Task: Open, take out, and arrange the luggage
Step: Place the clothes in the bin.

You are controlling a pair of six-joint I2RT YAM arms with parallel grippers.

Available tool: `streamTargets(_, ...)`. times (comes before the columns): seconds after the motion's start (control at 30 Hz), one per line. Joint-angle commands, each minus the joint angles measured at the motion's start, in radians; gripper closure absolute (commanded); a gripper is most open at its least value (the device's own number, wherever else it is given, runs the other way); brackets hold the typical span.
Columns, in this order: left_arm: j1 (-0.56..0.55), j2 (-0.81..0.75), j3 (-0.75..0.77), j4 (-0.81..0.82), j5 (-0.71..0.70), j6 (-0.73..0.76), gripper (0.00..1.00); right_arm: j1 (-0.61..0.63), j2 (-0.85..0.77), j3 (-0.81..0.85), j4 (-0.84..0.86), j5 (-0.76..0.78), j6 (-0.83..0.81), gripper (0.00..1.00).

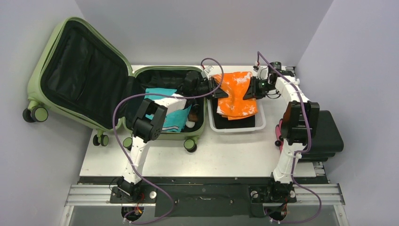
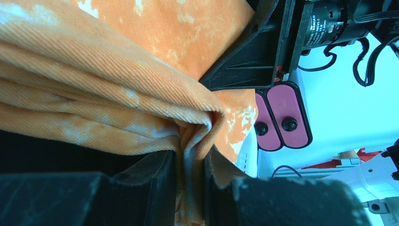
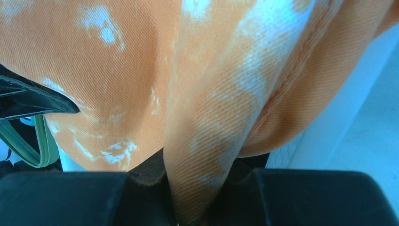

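Above the basket [image 1: 235, 130], left gripper [image 2: 190, 157] and right gripper [image 3: 193, 188] pinch orange cloth [image 1: 237, 96]; motor label [image 2: 320, 23] reads DAMIAO.

- In the top view, the orange cloth [image 1: 236, 94] drapes over the white basket [image 1: 235, 130] at 1 o'clock. It hides most of the contents, and only a dark strip shows under its near hem.
- The left arm [image 1: 150, 120] crosses the lower shell of the luggage [image 1: 36, 77], covering part of the teal and white items. Small things at that shell's 4 o'clock corner are too small to name.
- The right arm [image 1: 299, 120] masks the left side of the black case [image 1: 329, 134] at 3 o'clock.
- In the left wrist view, the cloth runs off the 12 and 9 o'clock edges. The tips of the left gripper [image 2: 190, 160] are buried in a fold.
- In the right wrist view, the cloth is cut off at 12 o'clock. The tips of the right gripper [image 3: 197, 188] vanish inside the fold.
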Motion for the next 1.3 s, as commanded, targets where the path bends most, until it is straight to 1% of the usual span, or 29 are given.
streamTargets(0.0,0.002,-0.096,-0.036,0.054,0.046,-0.038,1.00,0.048,-0.079,-0.007,0.003,-0.020,-0.031,1.00)
streamTargets(0.13,0.002,-0.103,-0.066,0.077,0.046,-0.056,1.00,0.040,-0.081,-0.005,-0.008,-0.030,-0.031,1.00)
streamTargets(0.27,0.003,-0.101,-0.032,0.091,0.051,-0.078,1.00,0.035,-0.097,0.012,-0.026,-0.031,-0.043,1.00)
streamTargets(0.37,-0.004,-0.108,-0.036,0.091,0.052,-0.084,1.00,0.032,-0.088,0.028,-0.052,-0.031,-0.063,1.00)
streamTargets(0.47,-0.014,-0.128,-0.081,0.098,0.051,-0.085,1.00,0.032,-0.064,0.047,-0.096,-0.047,-0.086,1.00)
streamTargets(0.67,-0.019,-0.156,-0.143,0.108,0.048,-0.076,1.00,0.032,-0.044,0.042,-0.100,-0.033,-0.102,1.00)
streamTargets(0.8,-0.021,-0.154,-0.136,0.081,0.045,-0.055,1.00,0.032,-0.011,0.068,-0.098,-0.003,-0.103,1.00)
streamTargets(1.0,-0.007,-0.136,-0.118,-0.022,0.024,0.048,1.00,0.032,0.027,0.081,-0.095,0.033,-0.108,1.00)
streamTargets(1.2,-0.002,-0.139,-0.134,-0.054,0.016,0.087,1.00,0.032,0.039,0.079,-0.090,0.050,-0.114,0.99)
streamTargets(1.23,-0.001,-0.138,-0.127,-0.066,0.016,0.092,0.98,0.032,0.040,0.076,-0.088,0.051,-0.114,0.98)
streamTargets(1.27,0.000,-0.138,-0.124,-0.073,0.016,0.100,0.90,0.033,0.041,0.075,-0.087,0.054,-0.114,0.98)
